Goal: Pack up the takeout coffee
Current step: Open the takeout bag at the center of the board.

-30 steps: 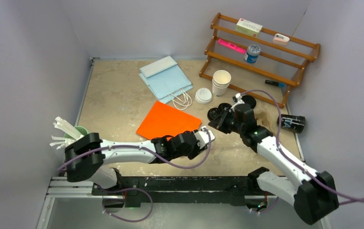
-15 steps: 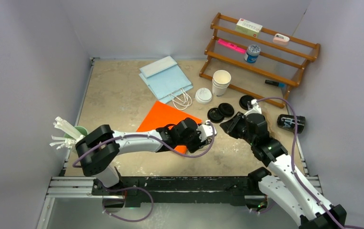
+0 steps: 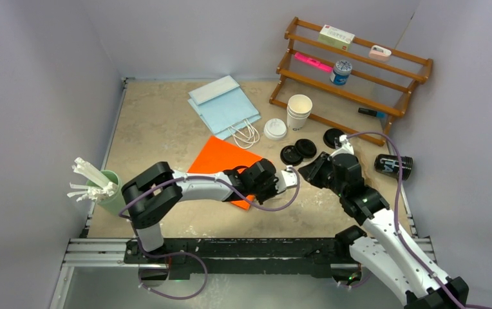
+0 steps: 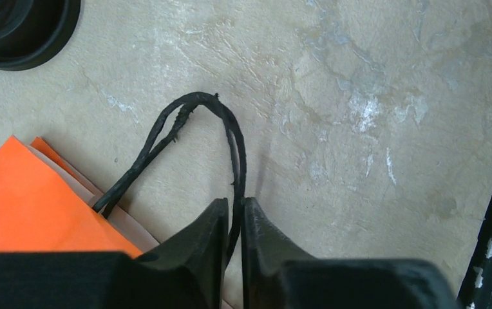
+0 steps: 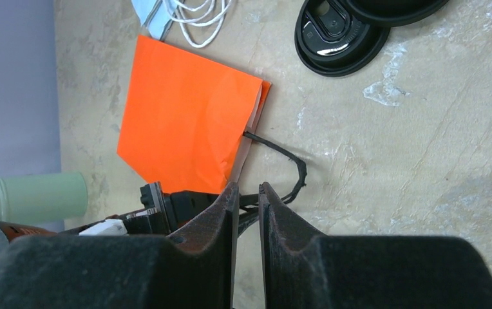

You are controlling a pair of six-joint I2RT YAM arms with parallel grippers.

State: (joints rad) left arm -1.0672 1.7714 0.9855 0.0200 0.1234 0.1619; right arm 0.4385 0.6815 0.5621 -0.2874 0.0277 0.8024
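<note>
1. The black cord handle point(image 4: 166, 125) of the orange bag point(image 4: 24, 199) is pinched between the clenched jaws of the left gripper point(image 4: 234, 212).
2. The right gripper point(image 5: 248, 193) is held just beside, jaws nearly together; a grasp cannot be told.
3. A black cup point(image 3: 393, 166) is laid on its side, rightward.
4. Three black lids point(image 3: 292, 154) are laid flat beyond.

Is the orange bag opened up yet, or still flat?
Flat: the orange bag lies folded on the table; the left gripper pinches its black handle.
</note>
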